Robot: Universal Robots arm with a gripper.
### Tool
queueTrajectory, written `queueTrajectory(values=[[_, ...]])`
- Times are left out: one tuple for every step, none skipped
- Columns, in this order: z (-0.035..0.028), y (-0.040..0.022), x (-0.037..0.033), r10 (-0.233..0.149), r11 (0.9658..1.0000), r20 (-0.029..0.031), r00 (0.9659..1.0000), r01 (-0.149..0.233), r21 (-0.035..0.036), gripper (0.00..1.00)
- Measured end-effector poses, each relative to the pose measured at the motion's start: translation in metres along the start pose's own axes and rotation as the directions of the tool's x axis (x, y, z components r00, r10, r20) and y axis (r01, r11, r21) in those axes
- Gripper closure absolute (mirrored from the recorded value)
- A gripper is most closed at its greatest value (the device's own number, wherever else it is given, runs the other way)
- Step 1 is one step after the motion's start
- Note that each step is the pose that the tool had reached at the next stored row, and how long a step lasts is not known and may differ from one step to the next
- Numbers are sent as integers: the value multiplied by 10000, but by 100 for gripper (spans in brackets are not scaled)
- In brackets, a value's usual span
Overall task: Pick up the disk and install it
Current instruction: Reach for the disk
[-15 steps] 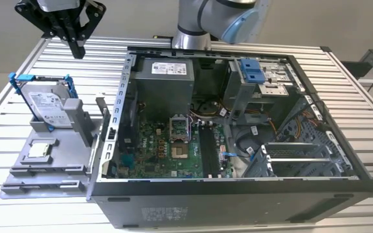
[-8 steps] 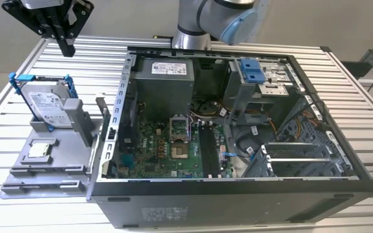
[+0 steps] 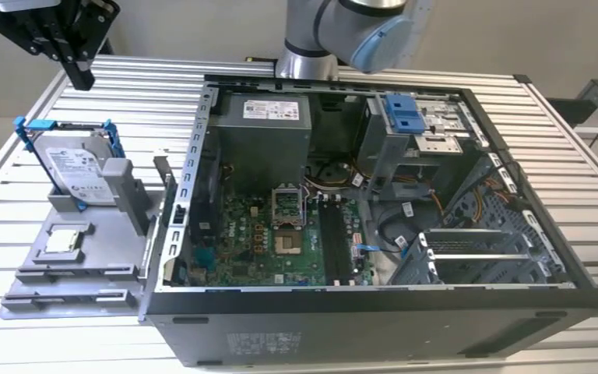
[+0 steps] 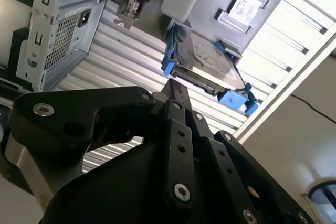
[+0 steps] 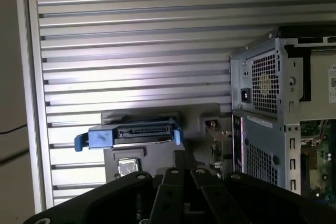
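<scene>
The disk point(image 3: 74, 171) is a silver-grey hard drive with a white label in a thin blue frame. It stands on edge in a grey holder point(image 3: 122, 195) on the exterior view's left, beside the open computer case point(image 3: 382, 312). My black gripper point(image 3: 79, 78) hangs above and behind the disk, well clear of it, with its fingers together and nothing between them. In both wrist views the disk point(image 4: 210, 59) point(image 5: 142, 132) lies just beyond the gripper's tip point(image 4: 173, 85) point(image 5: 181, 156).
A small square silver chip point(image 3: 65, 240) sits on the grey fixture plate point(image 3: 71, 300) in front of the disk. Inside the case are the motherboard point(image 3: 278, 226), power supply point(image 3: 262, 128) and a drive cage with blue latches point(image 3: 405, 113). The arm's base point(image 3: 341, 31) stands behind the case.
</scene>
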State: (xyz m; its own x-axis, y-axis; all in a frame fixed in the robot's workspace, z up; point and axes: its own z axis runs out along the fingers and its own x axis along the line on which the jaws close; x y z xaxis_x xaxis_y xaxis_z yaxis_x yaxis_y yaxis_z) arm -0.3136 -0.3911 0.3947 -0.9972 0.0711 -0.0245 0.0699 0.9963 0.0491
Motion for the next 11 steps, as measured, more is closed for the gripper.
queueTrajectory(values=[[-1, 4, 29, 0, 10000, 0, 10000, 0, 0, 100], [-1, 8, 61, 0, 10000, -1, 10000, 0, 0, 100], [-2, 13, 94, 1, 10000, -1, 10000, -1, 1, 100], [-2, 19, 125, 2, 10000, 0, 10000, -2, 0, 100], [-2, 24, 158, 1, 10000, 0, 10000, -1, 0, 100], [-2, 31, 193, 0, 10000, 0, 10000, 0, 0, 100], [-2, 37, 225, 0, 10000, -1, 10000, 0, 0, 100], [-1, 43, 259, 0, 10000, 0, 10000, 0, 0, 100], [-1, 47, 294, 1, 10000, 0, 10000, -1, 0, 100], [0, 49, 324, 1, 10000, 0, 10000, -1, 0, 100], [1, 51, 354, 0, 10000, -1, 10000, 0, 0, 100]])
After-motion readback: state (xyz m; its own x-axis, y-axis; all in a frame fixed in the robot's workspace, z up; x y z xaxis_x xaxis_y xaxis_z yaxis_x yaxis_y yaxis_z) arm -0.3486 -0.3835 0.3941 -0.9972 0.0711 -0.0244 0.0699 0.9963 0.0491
